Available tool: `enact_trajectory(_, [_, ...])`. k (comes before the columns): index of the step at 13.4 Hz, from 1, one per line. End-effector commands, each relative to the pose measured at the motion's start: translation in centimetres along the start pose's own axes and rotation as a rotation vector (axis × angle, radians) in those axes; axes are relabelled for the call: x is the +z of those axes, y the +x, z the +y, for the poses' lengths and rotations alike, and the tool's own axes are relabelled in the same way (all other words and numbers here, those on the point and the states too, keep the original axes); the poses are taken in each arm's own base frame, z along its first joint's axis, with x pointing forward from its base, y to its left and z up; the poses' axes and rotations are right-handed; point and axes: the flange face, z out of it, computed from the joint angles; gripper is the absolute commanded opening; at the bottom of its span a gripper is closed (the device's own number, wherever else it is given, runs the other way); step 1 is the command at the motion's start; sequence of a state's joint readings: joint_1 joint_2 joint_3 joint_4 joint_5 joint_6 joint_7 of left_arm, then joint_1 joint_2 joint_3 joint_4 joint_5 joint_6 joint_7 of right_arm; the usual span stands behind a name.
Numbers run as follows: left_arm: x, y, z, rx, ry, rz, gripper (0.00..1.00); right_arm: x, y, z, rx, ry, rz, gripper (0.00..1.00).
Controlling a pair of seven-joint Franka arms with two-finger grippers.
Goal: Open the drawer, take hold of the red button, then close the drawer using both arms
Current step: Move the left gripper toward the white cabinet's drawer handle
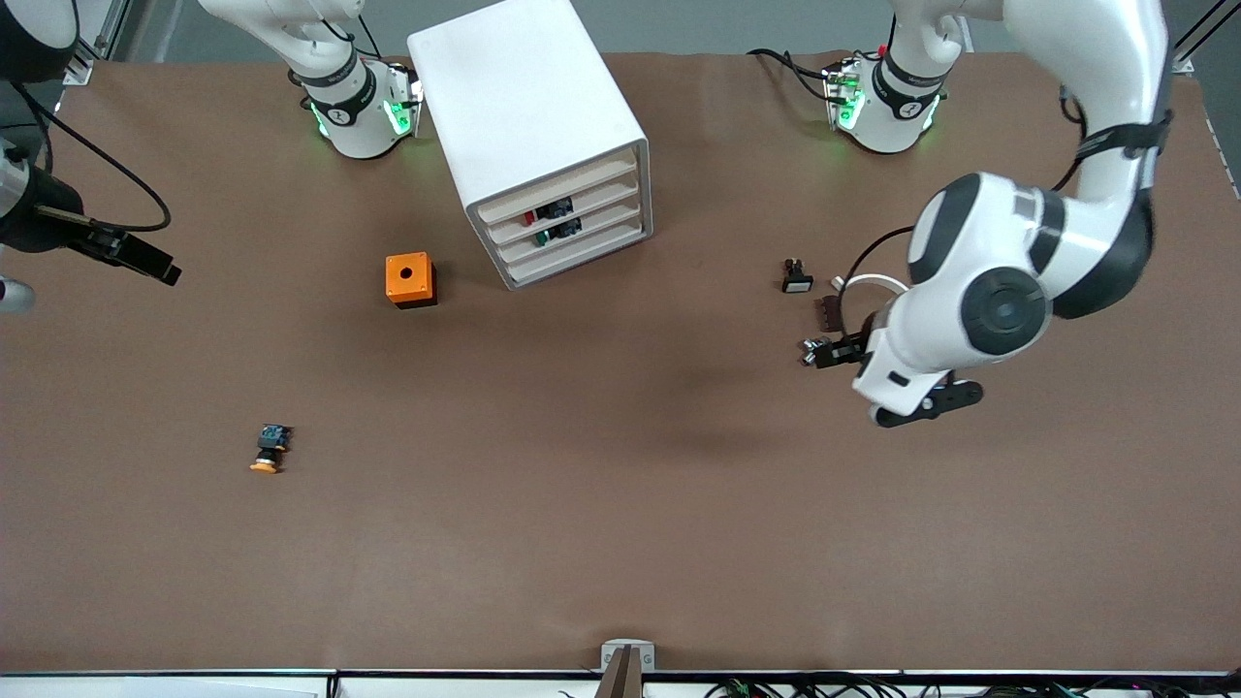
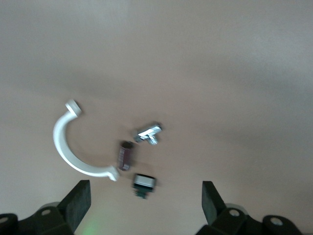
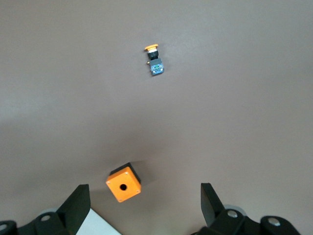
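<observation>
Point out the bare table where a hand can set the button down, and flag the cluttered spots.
Widest free patch: in front of the cabinet, between the orange-capped button and the left hand. Also free: the table strip nearest the camera. Crowded: the small parts under the left hand; the orange box beside the cabinet. The right hand waits over that box.

The 2 arms (image 1: 1028, 281) are glossy white shells with rounded joints, black bands and a dark round cap at one joint. Black cables run along them (one loops from the right arm), and green lights glow on both bases (image 1: 364, 111).
</observation>
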State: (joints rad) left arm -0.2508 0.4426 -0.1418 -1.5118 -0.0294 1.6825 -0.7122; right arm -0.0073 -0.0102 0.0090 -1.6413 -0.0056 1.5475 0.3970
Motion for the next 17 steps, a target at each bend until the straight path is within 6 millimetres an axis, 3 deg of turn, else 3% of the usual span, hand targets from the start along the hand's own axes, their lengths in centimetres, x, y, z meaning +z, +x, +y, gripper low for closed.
enact_trajectory(1, [3.2, -1.3, 4.8, -0.172, 0.014, -0.057, 1.00, -0.1, -1.3, -2.4, 0.117, 0.012, -0.035, 1.00])
enact_trajectory(3, [6.2, -3.7, 8.3, -0.295, 0.065, -0.072, 1.00, 0.0, -2.1, -3.3, 0.211, 0.037, -0.078, 1.00])
enact_trajectory(5, [8.4, -6.3, 11.0, -0.410, 0.083, -0.120, 1.00, 0.0, -3.3, -5.4, 0.287, 0.044, -0.097, 1.00])
enact_trajectory(7, [9.1, -8.4, 12.7, -0.685, 0.072, -0.233, 1.00, -0.2, -4.4, -7.4, 0.390, 0.069, -0.126, 1.00])
enact_trajectory(10, [12.6, -12.3, 16.1, -0.939, 0.170, -0.242, 1.00, -0.4, -6.0, -10.0, 0.498, 0.090, -0.159, 1.00])
enact_trajectory(12, [15.1, -13.2, 17.1, -1.106, 0.231, -0.328, 1.00, -0.9, -7.7, -12.4, 0.539, 0.089, -0.153, 1.00])
enact_trajectory(15, [15.9, -14.1, 18.3, -1.302, 0.282, -0.572, 1.00, -1.1, -9.1, -15.3, 0.534, 0.091, -0.157, 1.00])
enact_trajectory(17, [17.3, -14.9, 18.7, -1.402, 0.358, -0.630, 0.99, -0.8, -10.0, -16.5, 0.508, 0.081, -0.162, 1.00])
